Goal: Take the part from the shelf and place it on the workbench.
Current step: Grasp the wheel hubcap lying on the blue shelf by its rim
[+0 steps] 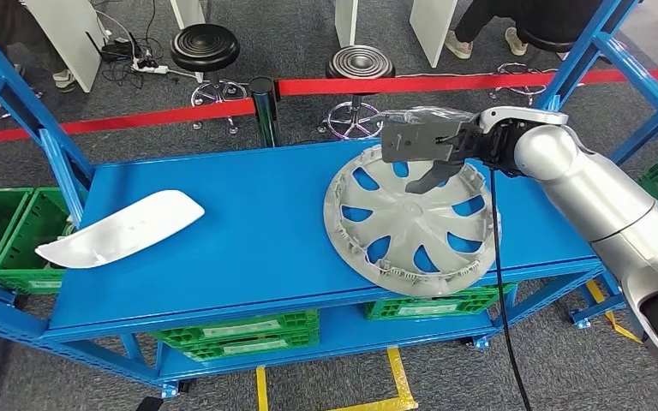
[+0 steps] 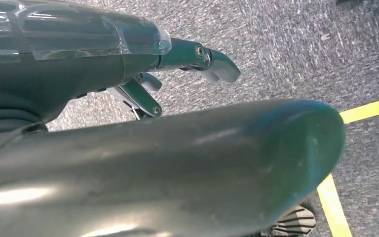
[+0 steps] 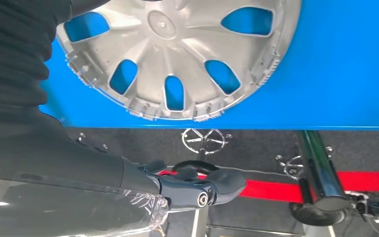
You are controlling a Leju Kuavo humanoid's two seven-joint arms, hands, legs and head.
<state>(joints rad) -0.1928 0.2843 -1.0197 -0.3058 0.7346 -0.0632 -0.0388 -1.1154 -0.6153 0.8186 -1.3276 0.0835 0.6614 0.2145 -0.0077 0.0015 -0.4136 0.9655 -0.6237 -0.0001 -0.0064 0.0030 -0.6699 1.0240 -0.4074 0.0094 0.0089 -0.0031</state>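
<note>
Silver-grey plastic hubcap (image 1: 414,224) lies flat on your blue surface (image 1: 248,231), inner face up, at the right end with its near rim at the front edge. Your right hand (image 1: 433,145) hovers over the far rim of it; its dark fingers (image 1: 430,175) hang down above the spokes, apart and gripping nothing, and you cannot tell from the head view whether a fingertip touches the plastic. The right wrist view shows those fingers (image 3: 212,187) clear of the hubcap, past the far edge of the surface.

White curved panel (image 1: 124,227) rests at the left end, well apart from the hubcap.

Your left hand (image 2: 143,74) hangs by the carpet floor (image 2: 286,54), fingers (image 2: 217,61) loosely extended, nothing in them.

Green crates (image 1: 240,334) sit on the lower shelf. A red barrier tape (image 1: 137,120) and two black stools (image 1: 206,47) stand beyond.
</note>
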